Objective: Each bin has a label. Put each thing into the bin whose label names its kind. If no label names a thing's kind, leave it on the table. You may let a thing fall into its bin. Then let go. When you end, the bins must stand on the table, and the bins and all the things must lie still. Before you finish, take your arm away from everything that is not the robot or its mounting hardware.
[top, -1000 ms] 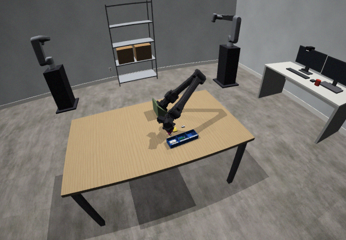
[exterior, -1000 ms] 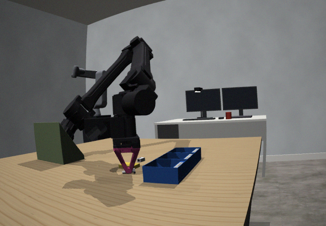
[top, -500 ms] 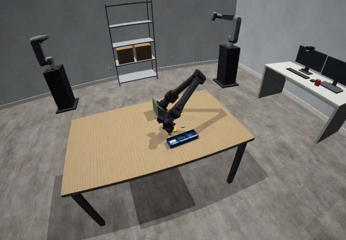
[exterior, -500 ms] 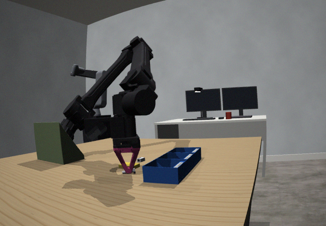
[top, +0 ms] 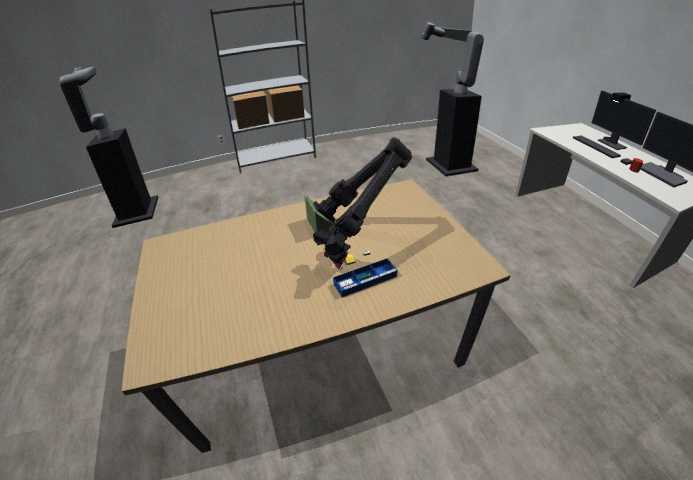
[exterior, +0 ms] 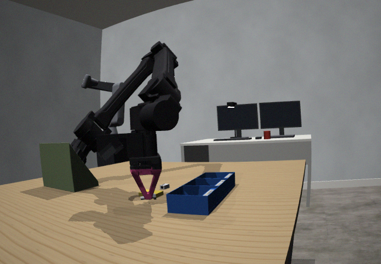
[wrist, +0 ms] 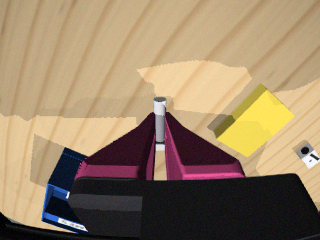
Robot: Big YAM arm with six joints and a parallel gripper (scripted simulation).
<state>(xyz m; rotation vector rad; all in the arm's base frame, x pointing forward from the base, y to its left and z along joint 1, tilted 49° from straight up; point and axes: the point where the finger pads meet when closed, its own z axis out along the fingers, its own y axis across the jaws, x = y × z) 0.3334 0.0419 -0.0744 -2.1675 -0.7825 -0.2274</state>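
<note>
Small grey pin (wrist: 159, 120) clamped between the magenta fingers of the gripper (wrist: 159, 135), lying level, one round end poking out past the fingertips. Down at the wooden table (exterior: 228, 224), fingertips meeting in a narrow V just above the surface in the exterior view (exterior: 147, 195). Cannot tell whether the pin touches the wood.

Yellow block (wrist: 255, 120) lying flat on the table just beside the gripper, apart from the fingers; seen behind the fingertips from the exterior camera (exterior: 156, 192). Small white-and-grey part (exterior: 164, 186) farther back on the table, near the block but not touching it; at the right edge of the wrist view (wrist: 307, 155).

Blue bin (exterior: 201, 191) with three compartments in a row standing on the table near the gripper, white labels (exterior: 208, 192) on the dividers, wording too small to read. Corner of the same bin at the lower left of the wrist view (wrist: 60, 190).

Green wedge (exterior: 62, 167) standing on the table by the arm's base, well apart from the bin.
</note>
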